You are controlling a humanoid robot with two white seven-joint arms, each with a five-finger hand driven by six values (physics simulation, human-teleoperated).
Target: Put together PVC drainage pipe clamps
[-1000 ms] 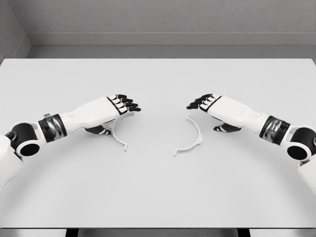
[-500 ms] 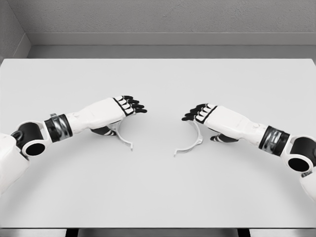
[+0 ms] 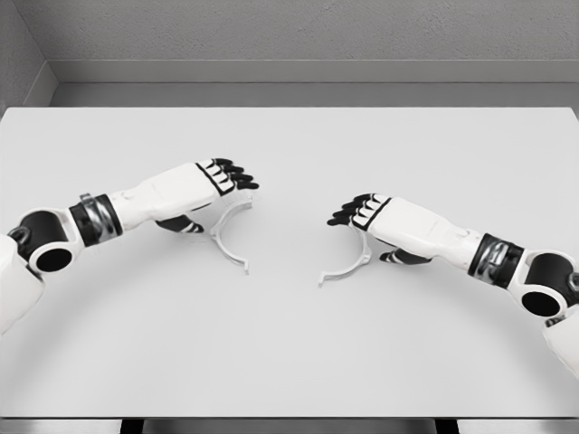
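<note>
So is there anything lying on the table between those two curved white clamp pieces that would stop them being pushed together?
Nothing visible. Only bare table lies between the left clamp half and the right clamp half.

Left clamp half [image 3: 231, 237] partly hidden under left hand [image 3: 194, 192]; grip on it impossible to tell. Upper end of right clamp half [image 3: 348, 264] hidden beneath right hand [image 3: 384, 220]; contact there unclear. Both arms cut off at picture's side edges. Table [image 3: 289, 353] front edge visible near bottom
</note>
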